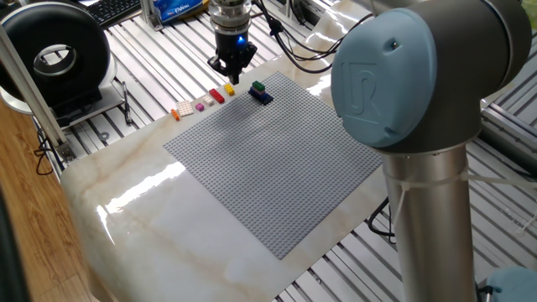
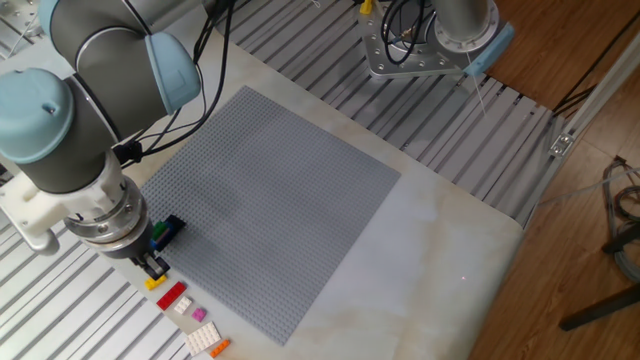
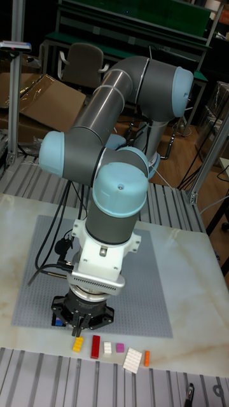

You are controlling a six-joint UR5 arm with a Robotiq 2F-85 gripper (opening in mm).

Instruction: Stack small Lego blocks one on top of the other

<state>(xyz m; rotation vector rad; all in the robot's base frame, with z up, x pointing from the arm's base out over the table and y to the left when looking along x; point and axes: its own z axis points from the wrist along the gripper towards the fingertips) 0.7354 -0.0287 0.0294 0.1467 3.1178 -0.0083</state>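
Pale marble tabletop (image 1: 126, 201) w/ big grey studded plate (image 2: 270, 200) on it, slatted metal around. Small bricks: yellow (image 3: 77, 344), red (image 3: 96, 346), pink (image 3: 119, 348), orange (image 3: 147, 358) in a row at plate's edge; green (image 1: 258, 86) on navy (image 1: 263, 97) on plate. Claw (image 1: 232, 77) above yellow, fingers narrow, holding nothing.

Large grey studded baseplate (image 1: 268, 159) lies flat on glossy marble tabletop (image 1: 134, 218), corners at 12, 3, 6, 9 o'clock in one fixed view. Slatted metal bench surface (image 1: 151, 59) surrounds tabletop. Black ring-shaped device (image 1: 57, 57) at 10 o'clock, keyboard (image 1: 117, 8) at 11 o'clock. Wooden floor (image 2: 590, 240) at 3 o'clock in other fixed view. Cardboard boxes (image 3: 38, 102), chair (image 3: 83, 63) in background of tall view.
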